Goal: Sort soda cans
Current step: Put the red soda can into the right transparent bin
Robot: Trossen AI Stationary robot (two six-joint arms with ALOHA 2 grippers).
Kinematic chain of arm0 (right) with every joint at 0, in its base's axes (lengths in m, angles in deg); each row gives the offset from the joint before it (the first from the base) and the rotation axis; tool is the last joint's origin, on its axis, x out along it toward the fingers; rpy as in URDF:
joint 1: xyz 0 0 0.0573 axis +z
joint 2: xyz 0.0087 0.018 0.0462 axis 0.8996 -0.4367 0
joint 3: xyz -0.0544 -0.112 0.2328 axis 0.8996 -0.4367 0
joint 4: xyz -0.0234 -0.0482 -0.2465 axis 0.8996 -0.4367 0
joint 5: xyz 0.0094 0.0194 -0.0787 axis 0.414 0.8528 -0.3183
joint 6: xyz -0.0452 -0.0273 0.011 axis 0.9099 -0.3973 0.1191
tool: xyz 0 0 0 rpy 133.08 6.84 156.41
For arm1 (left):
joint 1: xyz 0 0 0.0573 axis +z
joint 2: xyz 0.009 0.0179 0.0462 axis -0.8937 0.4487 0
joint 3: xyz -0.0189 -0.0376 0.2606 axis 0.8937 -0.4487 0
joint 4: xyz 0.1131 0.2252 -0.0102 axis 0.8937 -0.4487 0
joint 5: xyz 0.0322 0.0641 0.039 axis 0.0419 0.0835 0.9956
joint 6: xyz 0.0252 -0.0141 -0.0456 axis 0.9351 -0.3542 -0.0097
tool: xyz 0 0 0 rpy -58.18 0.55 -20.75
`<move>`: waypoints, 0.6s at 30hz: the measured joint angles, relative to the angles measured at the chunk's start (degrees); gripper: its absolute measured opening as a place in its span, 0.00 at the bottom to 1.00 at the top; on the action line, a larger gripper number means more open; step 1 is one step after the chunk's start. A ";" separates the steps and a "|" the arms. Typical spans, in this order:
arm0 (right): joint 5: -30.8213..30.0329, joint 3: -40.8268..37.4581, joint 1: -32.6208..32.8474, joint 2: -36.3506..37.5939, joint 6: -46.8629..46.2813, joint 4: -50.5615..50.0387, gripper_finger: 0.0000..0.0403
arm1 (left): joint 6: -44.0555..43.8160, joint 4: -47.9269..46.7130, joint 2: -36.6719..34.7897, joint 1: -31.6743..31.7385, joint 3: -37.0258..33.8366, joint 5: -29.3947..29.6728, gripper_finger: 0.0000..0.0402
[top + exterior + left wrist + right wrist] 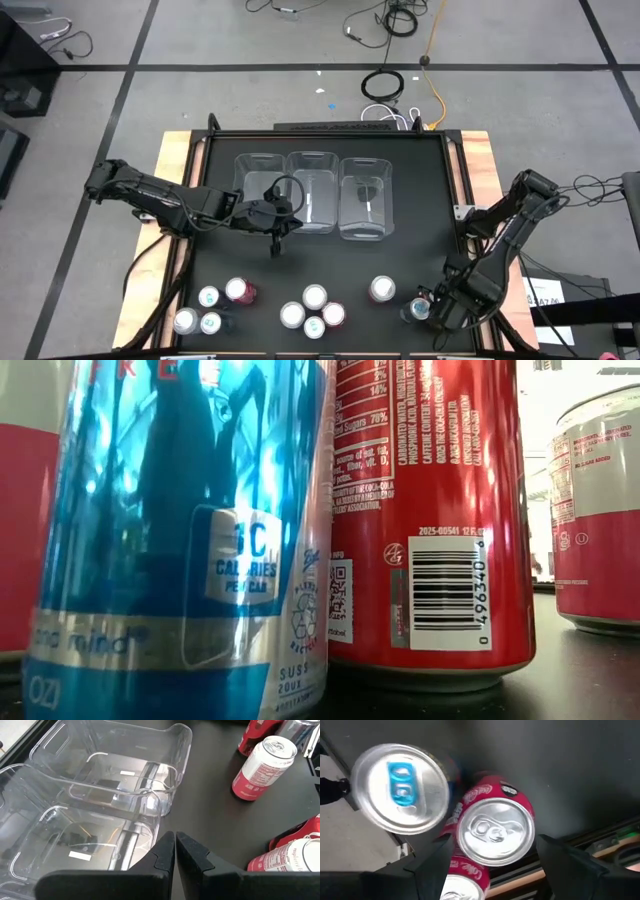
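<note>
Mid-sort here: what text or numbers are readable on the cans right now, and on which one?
"CALORIES PER CAN": blue can, low view.
"mind": same blue can, lower band.
"2025-00541 12 FL OZ" and barcode digits "496340": red can, low view.
"Coke": side of the red can between the right gripper fingers.
Too small or blurred: nutrition panels, QR code, pink-white can.

overall light: even and fairly bright from where i sit, no hard shadows on the black table [330,270].
glare: soft white streaks on the clear bins [312,190]; in the left wrist view their walls [115,785] shine and mirror.
low view: blue can [180,540] sits so close it goes soft and reflects dark shapes; red can [430,510] label is sharp; bright window light at the far right.
right wrist view: blue-tab can top [400,787] is blurred, the red can top [495,832] crisper.
shadows: faint, short, beside the cans.
</note>
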 joint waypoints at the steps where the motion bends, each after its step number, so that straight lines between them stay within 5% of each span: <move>1: 0.00 0.19 0.00 0.00 -0.08 -0.15 0.70 | 0.00 0.00 0.00 0.00 0.00 0.00 0.07; 18: 3.63 0.40 0.04 0.04 1.51 -0.59 0.70 | -0.02 0.00 0.00 0.00 -0.01 0.00 0.07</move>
